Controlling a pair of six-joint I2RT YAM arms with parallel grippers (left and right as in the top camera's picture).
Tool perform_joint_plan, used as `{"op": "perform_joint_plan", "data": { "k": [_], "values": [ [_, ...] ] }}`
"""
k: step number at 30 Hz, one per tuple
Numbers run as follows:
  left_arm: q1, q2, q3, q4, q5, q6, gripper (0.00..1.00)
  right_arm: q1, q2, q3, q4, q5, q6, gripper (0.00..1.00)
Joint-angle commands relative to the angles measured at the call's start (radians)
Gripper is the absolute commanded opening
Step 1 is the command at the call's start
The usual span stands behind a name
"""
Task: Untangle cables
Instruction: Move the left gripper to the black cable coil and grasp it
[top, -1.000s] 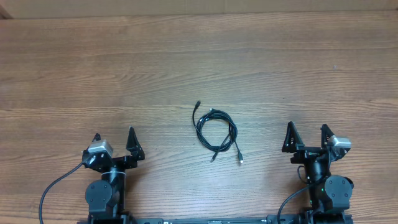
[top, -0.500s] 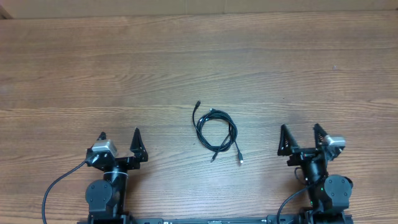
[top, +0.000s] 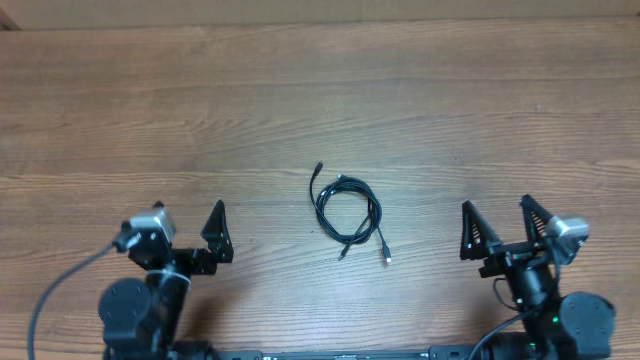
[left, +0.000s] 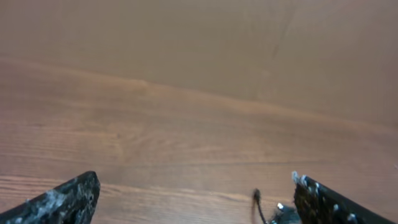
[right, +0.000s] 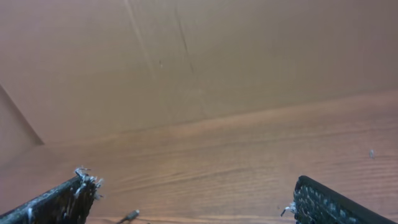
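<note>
A brown wooden table (top: 200, 110) is seen from above, with long lines in the wood. A plain brown wall (left: 186, 37) is seen behind it in the wrist views. The cables (top: 347, 212) are laid near the middle of the table, a bit toward the near edge. They are curled in a small loose ring, and thin ends with small plugs (top: 386, 259) are stuck out at the top and at the bottom.

The left gripper (top: 185, 218) is seen at the near edge, to the left of the cables and well apart from them. Its fingers (top: 217, 228) are spread wide, and nothing is held or touched by them. The right gripper (top: 495, 205) is at the near edge too, to the right of the cables and well apart. It is also spread wide, with nothing held.

In the left wrist view, a bit of the cables is seen at the bottom, on the right side. In the right wrist view, one plug is seen at the bottom, on the left side.

Bare wood is seen all around the cables, between them and each gripper, and far out to the back edge
</note>
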Motion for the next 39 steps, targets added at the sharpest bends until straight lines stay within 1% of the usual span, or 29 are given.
{"op": "perform_joint_plan", "data": {
  "k": [1,2,8,10,11,13,14,16,18,19,22,23,24,25,26,27,28,30,31,33,34,35,37,39],
  "values": [
    [-0.006,0.15,0.178,-0.062,0.067,0.02,1.0,-0.003,0.128,0.165,-0.061,-0.01,0.0,1.0],
    [-0.006,0.225,0.259,-0.118,0.069,0.02,1.0,-0.003,0.183,0.232,-0.101,-0.01,0.0,1.0],
    [-0.007,0.495,0.536,-0.348,0.088,0.032,1.0,-0.003,0.431,0.53,-0.323,-0.01,0.0,1.0],
    [-0.009,0.584,0.624,-0.422,0.098,0.056,1.0,-0.003,0.503,0.615,-0.397,-0.01,0.0,1.0],
    [-0.019,0.661,0.697,-0.48,0.094,0.096,1.0,-0.003,0.566,0.69,-0.465,-0.01,-0.001,1.0],
    [-0.033,0.739,0.772,-0.537,0.094,0.138,1.0,-0.003,0.642,0.777,-0.543,-0.01,-0.001,1.0],
    [-0.053,0.825,0.85,-0.594,0.094,0.163,1.0,-0.003,0.703,0.842,-0.599,-0.01,-0.001,1.0],
    [-0.082,0.919,0.924,-0.651,0.095,0.162,1.0,-0.003,0.785,0.917,-0.669,-0.01,-0.001,1.0],
    [-0.118,1.006,0.974,-0.689,0.096,0.158,1.0,-0.003,0.834,0.946,-0.702,-0.003,-0.011,1.0],
    [-0.154,1.079,0.987,-0.701,0.116,0.15,1.0,-0.003,0.868,0.948,-0.704,0.031,-0.016,1.0],
    [-0.185,1.162,0.987,-0.698,0.131,0.145,0.99,-0.003,0.919,0.948,-0.702,0.026,-0.014,1.0],
    [-0.192,1.201,0.987,-0.687,0.174,0.105,1.0,-0.003,0.939,0.948,-0.703,0.012,-0.015,1.0],
    [-0.195,1.223,0.987,-0.705,0.201,0.108,1.0,-0.003,0.946,0.948,-0.705,0.009,-0.014,1.0],
    [-0.201,1.264,0.987,-0.703,0.293,0.171,0.86,-0.003,0.964,0.948,-0.709,0.009,-0.014,1.0],
    [-0.208,1.291,0.987,-0.699,0.364,0.222,0.64,-0.003,0.976,0.948,-0.709,0.009,-0.007,1.0],
    [-0.213,1.311,0.987,-0.698,0.382,0.227,0.54,-0.003,0.982,0.948,-0.71,0.009,0.003,1.0],
    [-0.227,1.36,0.987,-0.703,0.352,0.13,0.44,-0.003,0.994,0.948,-0.713,0.009,0.027,1.0],
    [-0.25,1.419,0.986,-0.716,0.288,0.007,0.41,-0.003,1.006,0.948,-0.716,0.009,0.045,1.0],
    [-0.266,1.453,0.986,-0.718,0.265,-0.032,0.41,-0.003,1.011,0.948,-0.716,0.008,0.053,1.0],
    [-0.303,1.513,0.986,-0.71,0.261,-0.086,0.43,-0.003,1.015,0.948,-0.716,0.009,0.053,1.0],
    [-0.332,1.547,0.986,-0.702,0.256,-0.11,0.49,-0.003,1.018,0.948,-0.717,0.008,0.053,1.0],
    [-0.354,1.569,0.986,-0.699,0.237,-0.142,0.5,-0.003,1.018,0.948,-0.72,0.009,0.053,1.0],
    [-0.405,1.619,0.986,-0.694,0.18,-0.216,0.5,-0.003,1.018,0.948,-0.724,0.009,0.053,0.96],
    [-0.442,1.654,0.986,-0.676,0.159,-0.273,0.5,-0.003,1.018,0.948,-0.725,0.009,0.053,0.94]
  ]
}}
